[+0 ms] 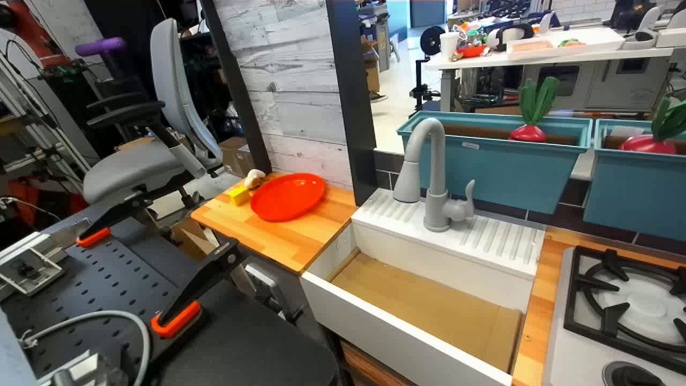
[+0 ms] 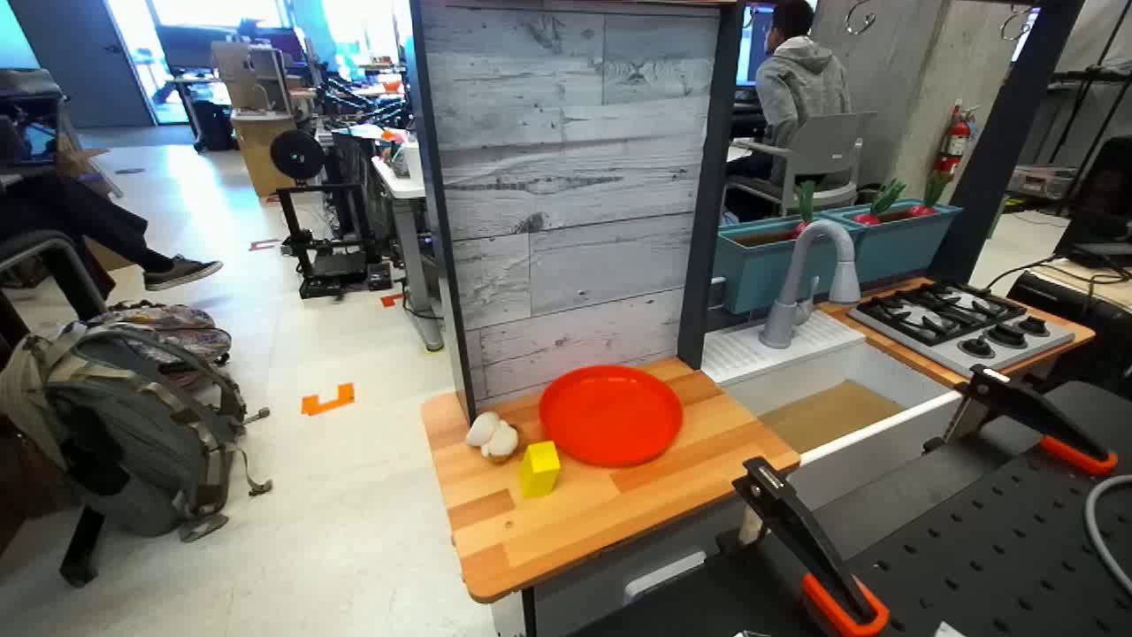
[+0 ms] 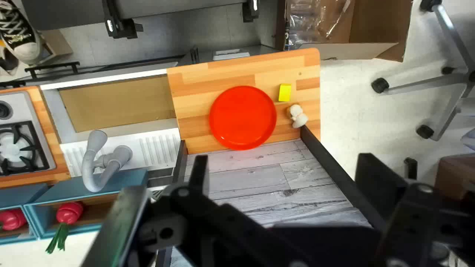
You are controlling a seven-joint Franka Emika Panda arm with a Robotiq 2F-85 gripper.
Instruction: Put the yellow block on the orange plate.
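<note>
On wooden counter [image 2: 610, 504] | yellow block [image 2: 539, 470] beside orange plate [image 2: 611, 416] | gripper [image 3: 284, 167] spread wide

On the wooden bench [image 2: 637, 497], a pale knobby object [image 2: 492, 436] sits near a grey plank panel [image 2: 570, 190]. Cardboard [image 1: 423, 305] lines the white sink [image 1: 396, 344] beside the bench, and a grey gooseneck faucet [image 1: 438, 166] stands behind. Two teal planters [image 1: 493, 174] hold red, green-topped radishes [image 1: 528, 133]; a gas cooktop [image 2: 959, 323] lies past the sink. A backpack [image 2: 133, 429] rests on the floor [image 2: 345, 495].
</note>
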